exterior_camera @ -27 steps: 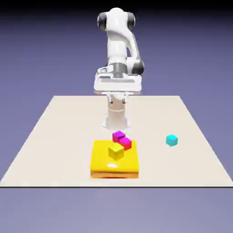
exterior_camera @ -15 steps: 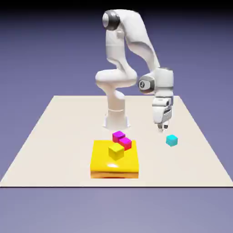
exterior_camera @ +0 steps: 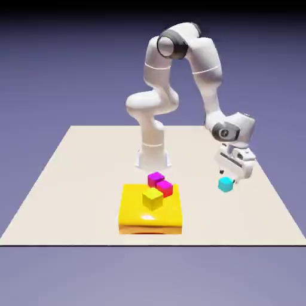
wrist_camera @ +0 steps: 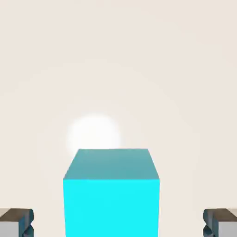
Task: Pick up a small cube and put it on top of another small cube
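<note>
Slab (exterior_camera: 149, 220), yellow, lies nearest, carrying a yellow cube (exterior_camera: 152, 199) and a red cube (exterior_camera: 165, 188); magenta cube (exterior_camera: 156, 178) just behind. Cyan cube (exterior_camera: 225, 184) sits on the table (exterior_camera: 72, 179) at right. Gripper (exterior_camera: 229, 178) spread wide; the hand view shows fingertips (wrist_camera: 16, 222) flanking the cube (wrist_camera: 111, 192), not touching.

A flat block (exterior_camera: 150, 216) is lying on the table (exterior_camera: 72, 179) in front of the robot's base (exterior_camera: 152, 156), carrying three small cubes (exterior_camera: 156, 189) clustered together toward its far side. Well apart, toward the exterior view's right, a lone cube (exterior_camera: 225, 184) is sitting on the table, with the gripper (exterior_camera: 230, 177) hanging just above it, a finger (wrist_camera: 16, 221) standing off to either side.
</note>
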`<state>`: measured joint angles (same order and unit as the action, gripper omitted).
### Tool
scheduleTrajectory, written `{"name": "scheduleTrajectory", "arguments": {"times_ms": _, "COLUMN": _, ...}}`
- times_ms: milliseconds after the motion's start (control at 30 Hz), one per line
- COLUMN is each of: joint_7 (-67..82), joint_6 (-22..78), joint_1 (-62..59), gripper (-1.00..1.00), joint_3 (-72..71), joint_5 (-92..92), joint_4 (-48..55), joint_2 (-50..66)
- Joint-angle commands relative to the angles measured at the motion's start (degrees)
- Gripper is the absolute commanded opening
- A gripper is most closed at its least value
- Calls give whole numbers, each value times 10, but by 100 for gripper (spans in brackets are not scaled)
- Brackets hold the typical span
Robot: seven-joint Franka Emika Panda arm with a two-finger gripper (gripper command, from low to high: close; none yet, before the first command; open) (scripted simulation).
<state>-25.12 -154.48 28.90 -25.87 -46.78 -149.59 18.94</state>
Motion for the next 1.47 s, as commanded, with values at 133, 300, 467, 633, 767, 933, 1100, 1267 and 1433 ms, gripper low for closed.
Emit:
{"name": "scheduleTrajectory", "arguments": {"times_ms": 133, "joint_7": -12, "joint_6": -4, "joint_1": 5, "gripper": -100, "joint_3": 9, "joint_5": -16, "joint_4": 3, "joint_2": 10}}
{"name": "scheduleTrajectory", "arguments": {"times_ms": 300, "joint_7": 80, "joint_6": 29, "joint_1": -37, "gripper": -100, "joint_3": -64, "joint_5": 109, "joint_4": -20, "joint_2": -70}}
{"name": "scheduleTrajectory", "arguments": {"times_ms": 467, "joint_7": 103, "joint_6": 59, "joint_1": -76, "gripper": -100, "joint_3": -90, "joint_5": 191, "joint_4": -25, "joint_2": -118}}
{"name": "scheduleTrajectory", "arguments": {"times_ms": 633, "joint_7": -22, "joint_6": 122, "joint_1": -158, "gripper": -100, "joint_3": -25, "joint_5": 276, "joint_4": 8, "joint_2": -149}}
{"name": "scheduleTrajectory", "arguments": {"times_ms": 767, "joint_7": -121, "joint_6": 173, "joint_1": -223, "gripper": -100, "joint_3": 27, "joint_5": 345, "joint_4": 35, "joint_2": -173}}
{"name": "scheduleTrajectory", "arguments": {"times_ms": 933, "joint_7": -246, "joint_6": 237, "joint_1": -305, "gripper": -100, "joint_3": 93, "joint_5": 430, "joint_4": 68, "joint_2": -204}}
{"name": "scheduleTrajectory", "arguments": {"times_ms": 1100, "joint_7": -371, "joint_6": 300, "joint_1": -387, "gripper": -100, "joint_3": 158, "joint_5": 515, "joint_4": 101, "joint_2": -234}}
{"name": "scheduleTrajectory", "arguments": {"times_ms": 1267, "joint_7": -394, "joint_6": 237, "joint_1": -398, "gripper": -100, "joint_3": 168, "joint_5": 529, "joint_4": 78, "joint_2": -194}}
{"name": "scheduleTrajectory", "arguments": {"times_ms": 1433, "joint_7": -394, "joint_6": 225, "joint_1": -398, "gripper": 100, "joint_3": 168, "joint_5": 529, "joint_4": 73, "joint_2": -187}}
